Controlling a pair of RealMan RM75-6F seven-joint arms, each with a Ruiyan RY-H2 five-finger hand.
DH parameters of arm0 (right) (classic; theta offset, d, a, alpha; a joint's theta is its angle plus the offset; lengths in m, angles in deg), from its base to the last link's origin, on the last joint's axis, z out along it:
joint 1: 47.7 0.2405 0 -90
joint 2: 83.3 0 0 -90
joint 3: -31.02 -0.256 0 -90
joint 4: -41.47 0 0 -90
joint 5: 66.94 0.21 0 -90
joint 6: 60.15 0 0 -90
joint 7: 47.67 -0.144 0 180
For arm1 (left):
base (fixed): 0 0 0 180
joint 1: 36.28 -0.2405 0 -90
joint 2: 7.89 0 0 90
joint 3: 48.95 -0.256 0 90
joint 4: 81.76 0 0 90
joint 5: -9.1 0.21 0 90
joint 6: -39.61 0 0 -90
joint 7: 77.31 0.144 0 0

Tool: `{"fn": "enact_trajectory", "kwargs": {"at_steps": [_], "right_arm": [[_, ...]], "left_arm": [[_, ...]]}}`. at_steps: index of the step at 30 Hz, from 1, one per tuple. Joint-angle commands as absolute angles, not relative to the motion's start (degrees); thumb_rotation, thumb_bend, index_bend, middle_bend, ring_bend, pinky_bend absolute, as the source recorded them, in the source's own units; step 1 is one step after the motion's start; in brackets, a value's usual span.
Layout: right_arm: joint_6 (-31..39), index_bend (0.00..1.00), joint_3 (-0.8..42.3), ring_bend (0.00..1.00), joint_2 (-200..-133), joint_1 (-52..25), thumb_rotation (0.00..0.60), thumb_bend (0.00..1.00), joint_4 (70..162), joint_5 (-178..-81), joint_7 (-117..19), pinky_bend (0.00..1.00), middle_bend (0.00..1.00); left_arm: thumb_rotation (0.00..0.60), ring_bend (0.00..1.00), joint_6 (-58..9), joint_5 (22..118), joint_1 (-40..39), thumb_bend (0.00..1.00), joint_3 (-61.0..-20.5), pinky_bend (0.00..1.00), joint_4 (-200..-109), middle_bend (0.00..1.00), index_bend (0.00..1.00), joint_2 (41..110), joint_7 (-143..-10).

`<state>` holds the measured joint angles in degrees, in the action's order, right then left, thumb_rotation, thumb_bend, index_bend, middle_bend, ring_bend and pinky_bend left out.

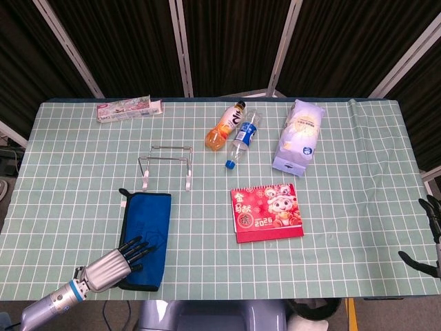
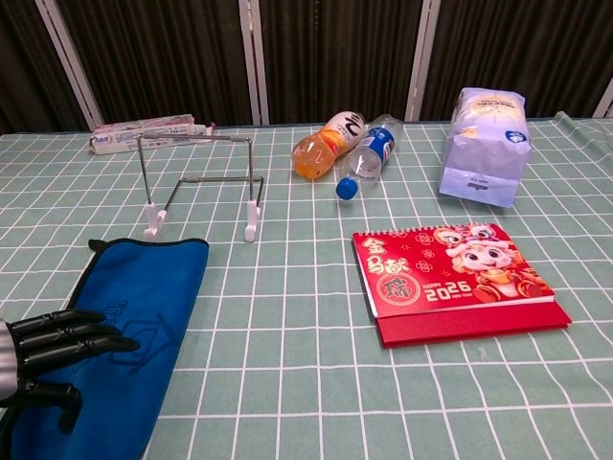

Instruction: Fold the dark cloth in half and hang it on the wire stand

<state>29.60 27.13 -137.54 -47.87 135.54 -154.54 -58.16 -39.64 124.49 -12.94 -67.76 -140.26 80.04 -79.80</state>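
The dark blue cloth (image 1: 146,231) (image 2: 134,316) lies flat as a long strip near the table's front left. My left hand (image 1: 117,258) (image 2: 53,350) rests over its near end with its fingers stretched out and apart, holding nothing. The wire stand (image 1: 165,165) (image 2: 199,182) sits upright just behind the cloth, bare. My right hand (image 1: 431,234) shows only at the far right edge of the head view, off the table, fingers spread.
A red desk calendar (image 1: 267,211) (image 2: 450,278) lies right of the cloth. Two bottles (image 1: 234,127) (image 2: 347,146) lie right of the stand, with a white bag (image 1: 299,134) (image 2: 484,144) to their right. A toothpaste box (image 1: 128,109) (image 2: 148,132) sits at the back left.
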Motion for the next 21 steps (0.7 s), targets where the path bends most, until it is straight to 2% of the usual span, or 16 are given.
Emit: {"fn": "enact_trajectory", "kwargs": {"at_steps": [1,11,21], "right_arm": [[29.65,0.01,27.13,0.00,-137.51,-47.89,0.600,0.00,135.48,-154.55,-58.34,0.00,0.00],[29.72,0.01,27.22,0.00,-137.41,-47.92,0.600,0.00,135.43,-154.76,-58.66,0.00,0.00],[29.64,0.01,27.30,0.00,-137.49,-47.85,0.600,0.00,135.67,-154.86,-58.15,0.00,0.00]], "left_arm": [[0.600,0.00,-39.39,124.45,-12.87,0.31,-67.87,0.00,-140.17,0.00,0.45,80.20,-79.88],[0.600,0.00,-39.94,124.33,-12.70,0.41,-67.96,0.00,-140.03,0.00,0.52,79.80,-80.72],[0.600,0.00,-40.37,124.63,-12.35,0.45,-68.10,0.00,-140.05,0.00,0.64,78.54,-80.06]]}}
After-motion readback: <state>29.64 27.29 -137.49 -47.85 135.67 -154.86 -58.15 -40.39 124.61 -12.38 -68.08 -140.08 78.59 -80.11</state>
